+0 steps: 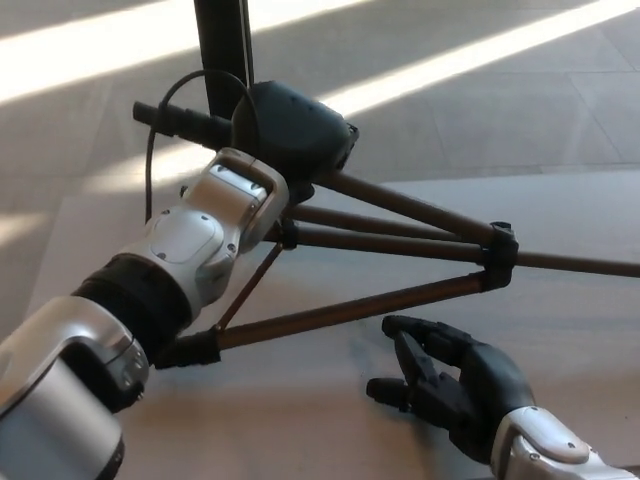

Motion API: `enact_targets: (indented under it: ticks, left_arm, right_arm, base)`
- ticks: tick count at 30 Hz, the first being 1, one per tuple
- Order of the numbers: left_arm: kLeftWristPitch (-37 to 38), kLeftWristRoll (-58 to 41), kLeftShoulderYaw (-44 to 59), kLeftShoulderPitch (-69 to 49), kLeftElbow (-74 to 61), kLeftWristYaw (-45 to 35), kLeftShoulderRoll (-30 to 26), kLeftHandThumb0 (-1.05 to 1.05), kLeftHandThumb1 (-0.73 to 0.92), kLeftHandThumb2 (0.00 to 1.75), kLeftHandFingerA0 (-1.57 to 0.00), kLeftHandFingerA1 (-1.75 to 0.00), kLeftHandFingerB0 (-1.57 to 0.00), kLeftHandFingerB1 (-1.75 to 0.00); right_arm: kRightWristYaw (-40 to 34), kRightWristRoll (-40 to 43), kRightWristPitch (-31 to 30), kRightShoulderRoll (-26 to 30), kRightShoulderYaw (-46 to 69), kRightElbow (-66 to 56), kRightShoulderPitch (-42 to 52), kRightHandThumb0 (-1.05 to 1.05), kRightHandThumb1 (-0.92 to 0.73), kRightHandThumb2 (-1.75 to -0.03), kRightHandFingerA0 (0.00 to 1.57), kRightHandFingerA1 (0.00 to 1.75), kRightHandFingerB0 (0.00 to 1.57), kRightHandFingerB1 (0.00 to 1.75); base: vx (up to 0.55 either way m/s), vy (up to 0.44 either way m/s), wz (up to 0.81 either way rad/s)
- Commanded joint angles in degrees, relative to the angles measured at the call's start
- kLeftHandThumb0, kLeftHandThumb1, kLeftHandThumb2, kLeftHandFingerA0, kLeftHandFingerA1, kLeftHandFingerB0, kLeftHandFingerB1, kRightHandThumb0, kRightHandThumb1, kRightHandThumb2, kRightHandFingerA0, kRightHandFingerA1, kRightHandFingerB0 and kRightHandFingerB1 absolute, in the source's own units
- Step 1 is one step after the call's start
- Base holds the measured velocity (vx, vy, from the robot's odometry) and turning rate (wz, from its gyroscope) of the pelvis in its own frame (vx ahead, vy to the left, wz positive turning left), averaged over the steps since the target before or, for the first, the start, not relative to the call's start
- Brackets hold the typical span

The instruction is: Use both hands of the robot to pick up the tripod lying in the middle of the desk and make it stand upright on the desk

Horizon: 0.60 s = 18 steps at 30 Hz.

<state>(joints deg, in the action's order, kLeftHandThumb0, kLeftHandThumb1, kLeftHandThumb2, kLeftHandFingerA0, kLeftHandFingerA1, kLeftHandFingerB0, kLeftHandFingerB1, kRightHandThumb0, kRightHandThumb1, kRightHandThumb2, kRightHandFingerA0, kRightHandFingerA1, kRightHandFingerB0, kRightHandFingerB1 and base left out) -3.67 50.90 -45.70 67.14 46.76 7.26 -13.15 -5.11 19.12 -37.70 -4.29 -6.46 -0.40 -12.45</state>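
Your left hand (285, 135) grips the tripod (400, 250) by a leg near its foot end, raised and tilted off the table (580, 215), legs splayed. Your right hand (450, 375) lies spread, empty, below the near leg. With that single grip, the tripod could swing or slip sideways.

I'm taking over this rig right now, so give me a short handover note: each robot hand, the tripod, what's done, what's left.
Left robot hand: wrapped around a tripod leg near its foot end, that end raised off the desk.
Right robot hand: open, empty, low over the desk just below the nearest tripod leg, not touching it.
Done: left grasp, partial lift.
Left: bring the right hand onto a leg, tilt the tripod upright, set it on its feet, release.
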Motion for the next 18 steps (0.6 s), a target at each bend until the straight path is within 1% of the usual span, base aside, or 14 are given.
enact_targets:
  ticks: [1,2,4,5,6,7,8,10,11,13,14,15,17,18]
  left_arm:
    - [2.35,3.23,-0.24,4.90,2.17,0.67,-0.12,-0.30,0.57,0.61,-0.87,-1.64,-0.84,-0.90]
    - [2.69,3.23,-0.07,5.57,2.73,1.08,0.07,-0.34,0.44,0.92,-1.17,-1.31,-0.84,-0.95]
    - [2.96,3.26,0.00,5.93,3.36,1.32,0.40,-0.34,0.44,0.92,-1.17,-1.31,-0.84,-0.95]
    - [3.55,1.90,1.23,6.95,3.79,1.20,0.91,-0.26,0.57,0.71,-0.93,-1.65,-0.85,-1.01]
    - [3.68,1.94,1.33,7.19,3.78,1.15,1.00,-0.28,0.56,0.72,-0.94,-1.63,-0.85,-1.00]
    - [3.80,1.96,1.40,7.29,3.98,1.23,1.15,-0.28,0.56,0.73,-0.92,-1.49,-0.83,-0.95]
    - [3.72,1.63,1.77,7.43,3.93,0.90,1.56,-0.27,0.54,0.71,-0.93,-1.48,-0.86,-0.92]
    - [3.76,1.17,2.40,7.32,3.32,-0.18,1.85,-0.28,0.52,0.69,-0.93,-1.49,-0.85,-0.91]
    - [3.23,1.97,2.00,6.66,2.24,-0.17,2.05,-0.30,0.54,0.66,-0.93,-1.57,-0.86,-0.94]
    - [2.85,1.69,2.36,6.06,1.51,-1.01,2.46,-0.29,0.55,0.69,-0.93,-1.58,-0.86,-0.94]
    - [2.76,1.42,2.64,5.71,1.15,-1.24,2.63,-0.30,0.57,0.74,-0.90,-1.56,-0.85,-0.94]
    - [2.70,1.03,2.99,5.14,0.53,-1.42,2.75,-0.30,0.59,0.79,-0.93,-1.58,-0.86,-0.97]
    - [2.56,1.09,3.26,3.30,-1.14,-0.74,2.85,-0.31,0.59,0.77,-0.93,-1.57,-0.86,-1.01]
    - [3.25,0.72,3.70,2.56,-1.24,0.24,2.84,-0.26,0.57,0.73,-0.92,-1.44,-0.81,-0.70]
  right_arm:
    - [2.26,-2.48,-0.50,1.90,-0.98,1.45,3.66,-0.66,-0.59,-0.99,0.54,0.81,0.43,0.62]
    - [2.69,-3.04,-0.09,2.27,-1.32,1.57,3.52,-0.67,-0.78,-0.62,0.52,0.85,0.45,0.53]
    - [2.84,-3.22,0.02,2.33,-1.14,1.46,3.55,-0.67,-0.78,-0.62,0.52,0.85,0.45,0.53]
    - [1.13,-4.09,-0.87,1.95,-0.82,2.03,2.20,-0.70,-0.78,-0.62,0.55,0.81,0.48,0.51]
    - [1.19,-3.96,-0.57,1.73,-0.43,2.48,1.86,-0.67,-0.77,-0.63,0.54,0.83,0.49,0.53]
    - [1.21,-4.01,-0.56,1.73,-0.32,2.47,1.86,-0.68,-0.78,-0.63,0.53,0.80,0.49,0.51]
    - [1.02,-3.83,-0.34,1.47,0.44,3.12,1.15,-0.69,-0.76,-0.62,0.53,0.82,0.49,0.52]
    - [0.24,-3.86,-0.45,0.77,1.45,3.90,0.21,-0.69,-0.75,-0.62,0.54,0.80,0.50,0.51]
    - [0.44,-2.32,-1.55,0.16,3.17,4.10,-1.06,-0.70,-0.76,-0.63,0.44,0.79,0.44,0.50]
    - [0.32,-1.78,-3.01,-0.25,4.63,4.75,-2.77,-0.73,-0.77,-0.63,0.34,0.73,0.38,0.47]
    - [0.51,-1.92,-3.39,-0.24,4.94,5.07,-3.41,-0.74,-0.78,-0.63,0.31,0.72,0.36,0.44]
    - [0.52,-1.93,-3.77,-0.37,5.33,5.50,-4.16,-0.75,-0.78,-0.64,0.29,0.73,0.36,0.43]
    - [0.66,-2.06,-4.24,-0.54,6.15,7.16,-6.49,-0.75,-0.79,-0.64,0.26,0.76,0.34,0.42]
    - [0.58,-2.16,-4.29,-0.82,6.43,7.82,-7.41,-0.75,-0.80,-0.64,0.24,0.74,0.33,0.41]
  base:
    - [0.00,0.000,0.00]
    - [0.00,0.000,0.00]
    - [0.00,0.000,0.00]
    - [0.00,0.000,0.00]
    - [0.00,0.000,0.00]
    - [0.00,0.000,0.00]
    - [0.00,0.000,0.00]
    - [0.00,0.000,0.00]
    - [0.00,0.000,0.00]
    - [0.00,0.000,0.00]
    - [0.00,0.000,0.00]
    - [0.00,0.000,0.00]
    - [0.00,0.000,0.00]
    - [0.00,0.000,0.00]
